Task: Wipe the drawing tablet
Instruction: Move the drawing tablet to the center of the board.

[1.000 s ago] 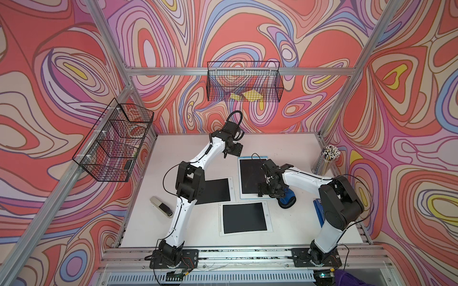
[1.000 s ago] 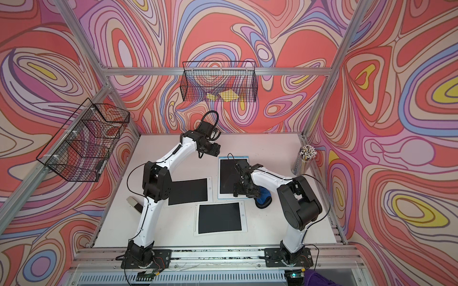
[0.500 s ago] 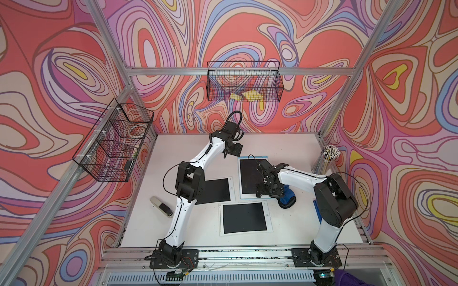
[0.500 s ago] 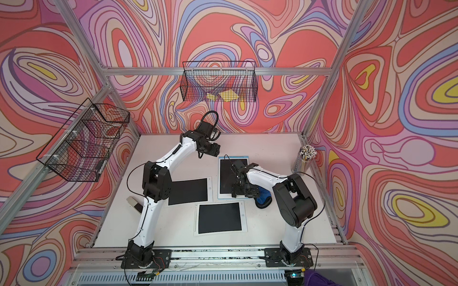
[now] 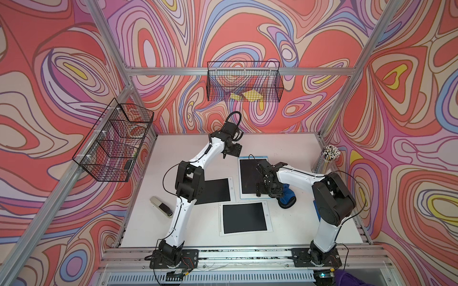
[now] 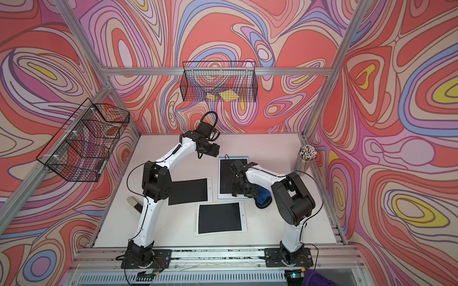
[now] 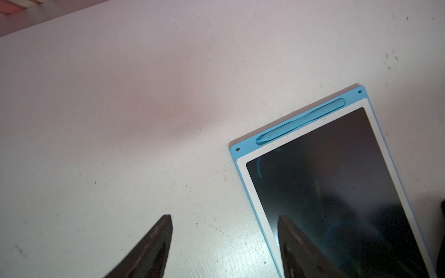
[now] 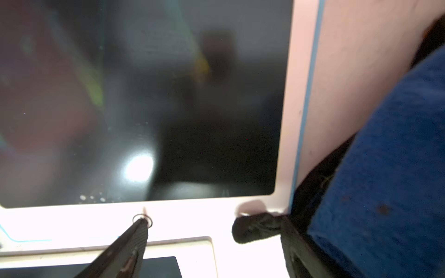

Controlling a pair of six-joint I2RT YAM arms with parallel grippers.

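Gaping over the drawing tablet (image 8: 168,108) bezel — right claw (image 8: 191,226), blue cloth (image 8: 385,168) beside.

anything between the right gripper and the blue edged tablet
Yes, the blue cloth's small black tab, over the tablet's corner. The open right gripper is right over the blue-edged tablet, with one fingertip at its white bezel. The blue part of the cloth lies beside the tablet's edge, next to the other finger, not under the jaws.
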